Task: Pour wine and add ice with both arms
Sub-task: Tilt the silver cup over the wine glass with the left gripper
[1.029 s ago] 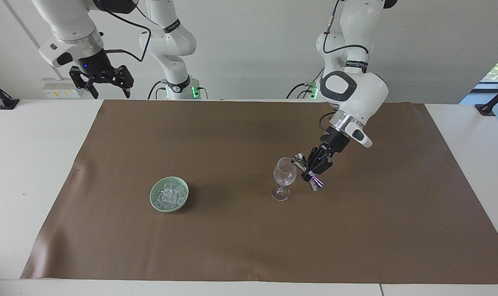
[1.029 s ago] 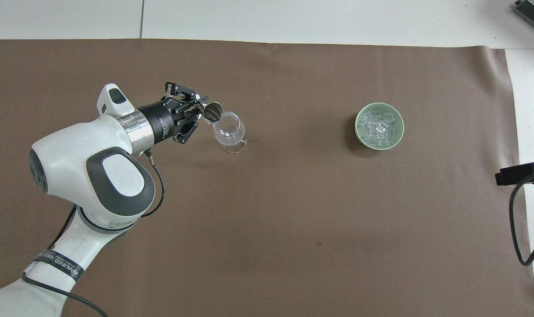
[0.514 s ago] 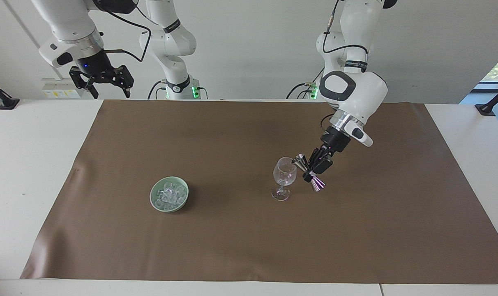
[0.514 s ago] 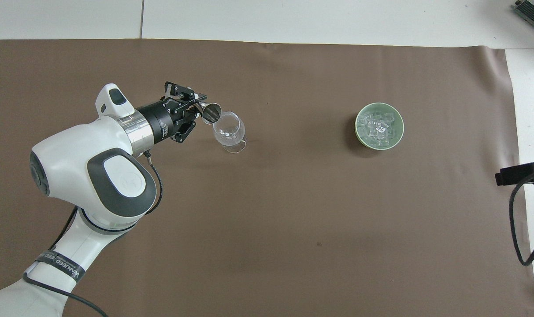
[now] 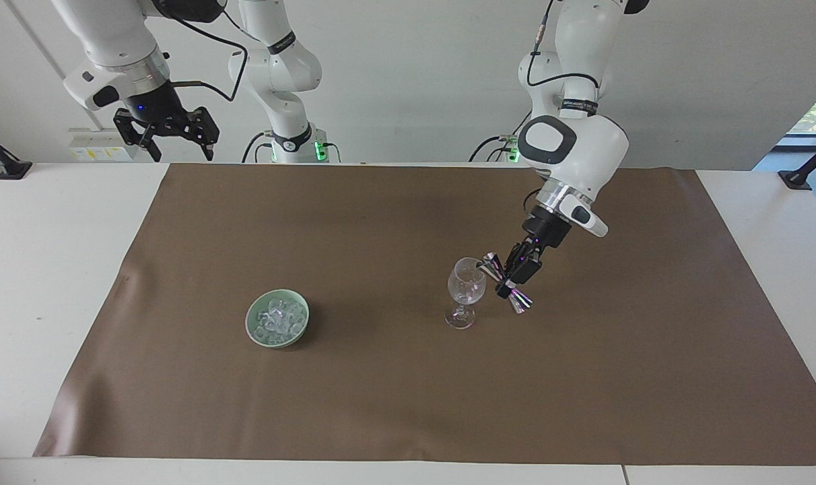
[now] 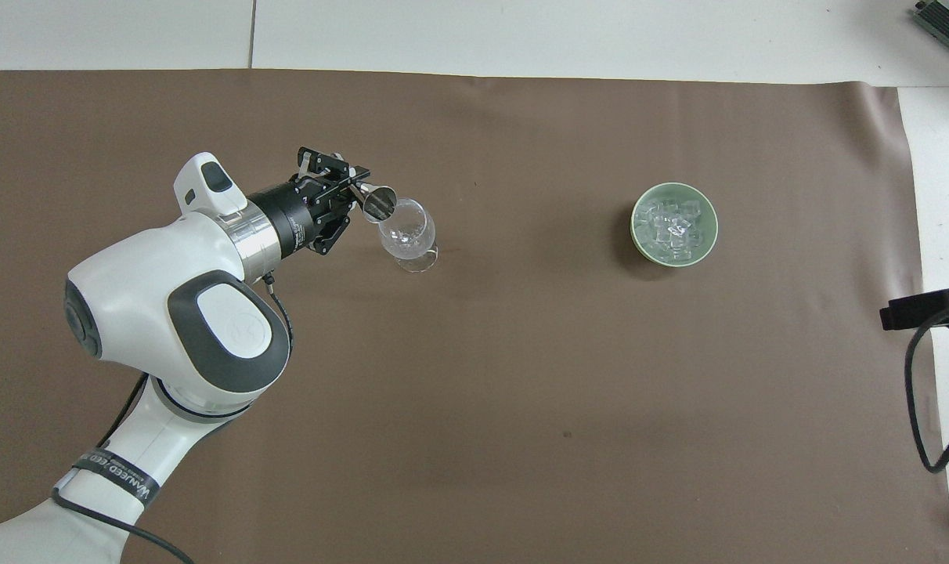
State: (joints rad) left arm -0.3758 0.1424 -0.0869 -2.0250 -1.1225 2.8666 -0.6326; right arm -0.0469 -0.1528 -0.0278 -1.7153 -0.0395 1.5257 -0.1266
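Note:
A clear wine glass (image 5: 466, 286) (image 6: 408, 231) stands upright on the brown mat toward the left arm's end. My left gripper (image 5: 510, 281) (image 6: 346, 194) is shut on the waist of a metal jigger (image 5: 492, 265) (image 6: 379, 204). The jigger is tilted, with its mouth at the glass's rim. The wine itself is out of view. A heap of ice (image 5: 278, 316) (image 6: 672, 225) fills a green bowl (image 5: 254, 330) (image 6: 636, 235) toward the right arm's end. My right gripper (image 5: 181, 149) hangs open and empty, high over the table's edge by its base, waiting.
The brown mat (image 5: 381, 404) (image 6: 521, 392) covers most of the white table (image 5: 51, 269). A black cable and a black part (image 6: 925, 307) show at the right arm's edge of the overhead view.
My left arm has barely moved, still holding the jigger tilted at the glass's rim. The right gripper has barely shifted.

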